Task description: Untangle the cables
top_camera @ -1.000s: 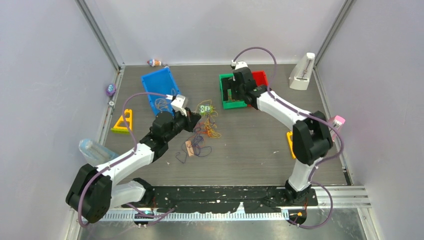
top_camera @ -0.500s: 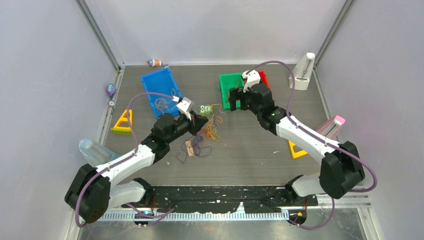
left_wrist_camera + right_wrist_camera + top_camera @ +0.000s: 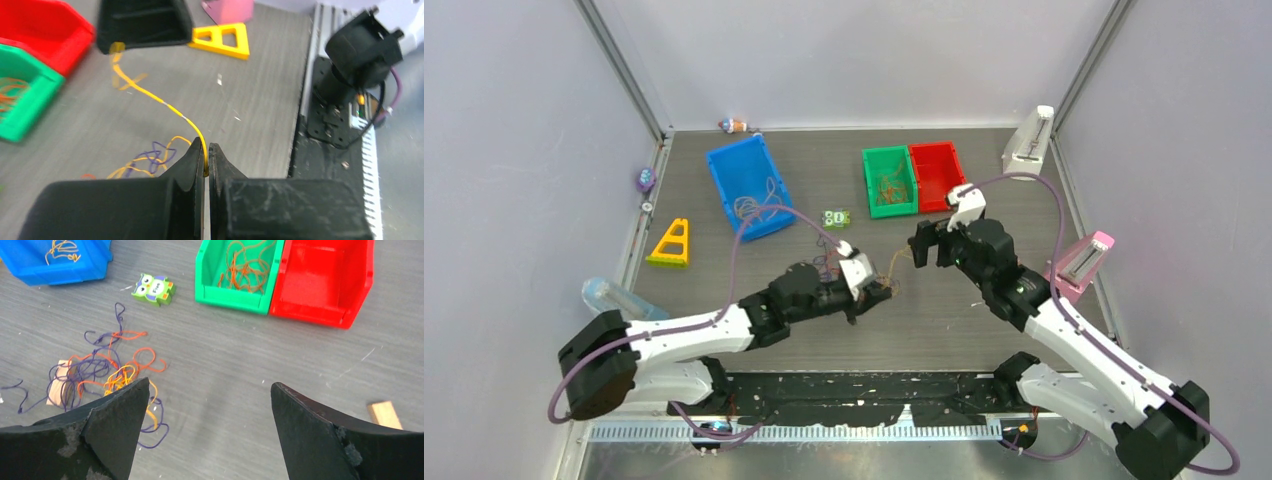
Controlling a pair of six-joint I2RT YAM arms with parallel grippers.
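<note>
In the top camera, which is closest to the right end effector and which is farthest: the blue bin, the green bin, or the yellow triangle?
From the right end effector:
1. green bin, just behind it.
2. blue bin, back left.
3. yellow triangle, far left.

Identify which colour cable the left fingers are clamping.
The yellow cable, pinched between the left fingers; the purple strands and orange strands lie ungripped on the table.

Grey table [image 3: 824, 160] in front of me: blue bin [image 3: 746, 186] far L; green bin [image 3: 889, 182] & red bin [image 3: 935, 172] touching, far centre; owl block [image 3: 834, 219] btwn blue & green; cables [image 3: 107, 375] tangled over wooden block [image 3: 57, 385]; yellow triangle [image 3: 671, 243] L edge.
</note>
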